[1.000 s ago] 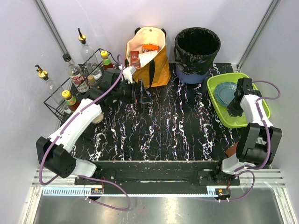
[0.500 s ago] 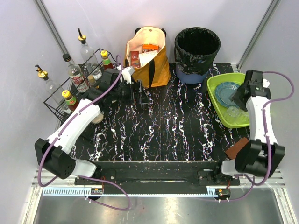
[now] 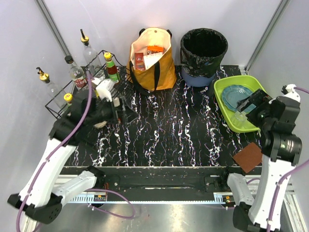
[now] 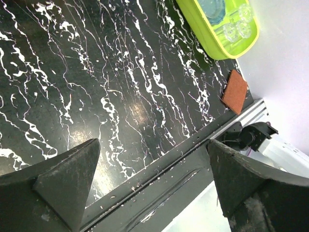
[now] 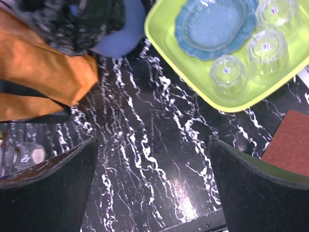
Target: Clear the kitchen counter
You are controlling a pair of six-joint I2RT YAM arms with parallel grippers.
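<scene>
I am hovering between pickups, my left gripper point(image 4: 153, 145) and right gripper point(image 5: 153, 145) wide open and empty above the counter point(image 3: 183, 125), likely reaching next for the brown pad point(image 3: 247, 157).

Pale lilac walls point(image 3: 111, 19) close me in left, far and right; a brushed steel sheet point(image 3: 159, 217) lies near.

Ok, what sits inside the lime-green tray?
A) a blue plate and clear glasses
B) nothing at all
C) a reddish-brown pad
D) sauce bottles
A: the right wrist view shows the blue plate and clear glasses lying inside the lime-green tray, while the reddish-brown pad lies outside it on the counter.
</scene>
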